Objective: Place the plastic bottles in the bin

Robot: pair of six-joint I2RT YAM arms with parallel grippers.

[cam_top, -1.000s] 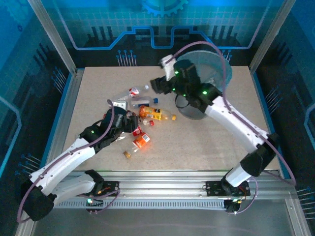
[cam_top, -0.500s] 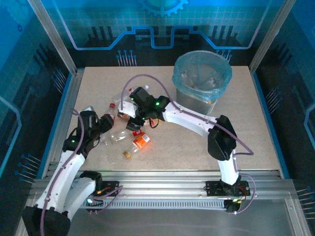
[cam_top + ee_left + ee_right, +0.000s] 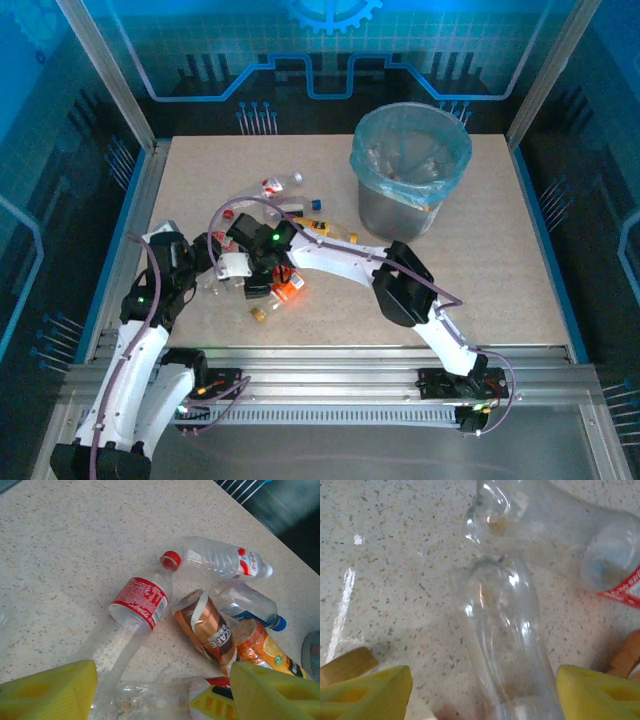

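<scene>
1. Left gripper (image 3: 205, 268), top view: it sits near 9 o'clock on the table (image 3: 480, 290), close beside the right gripper (image 3: 255, 283). The right one is low and the left one higher at the same pile of plastic bottles (image 3: 290, 287), so each arm can take its own bottle.
2. Top view, container: the bin (image 3: 392, 215) stands at 1 o'clock, close beside the pile. Its blue liner holds several clear bottles; the count cannot be told.
3. Left wrist view: the left gripper (image 3: 162, 680) has its jaws wide and grips nothing. A red-label bottle (image 3: 136, 605) runs from centre toward 7 o'clock, its body reaching the 7 o'clock finger. A brown-label bottle (image 3: 207, 630) lies at 4 o'clock, touching an orange-label bottle (image 3: 260, 650).
4. Right wrist view: the right gripper (image 3: 484, 680) has its jaws wide, straddling a clear bottle (image 3: 502, 630) with bare table on each side. This appears to be alignment for a grasp across the bottle's width. A second clear bottle (image 3: 550, 520) lies across it at 1 o'clock.
</scene>
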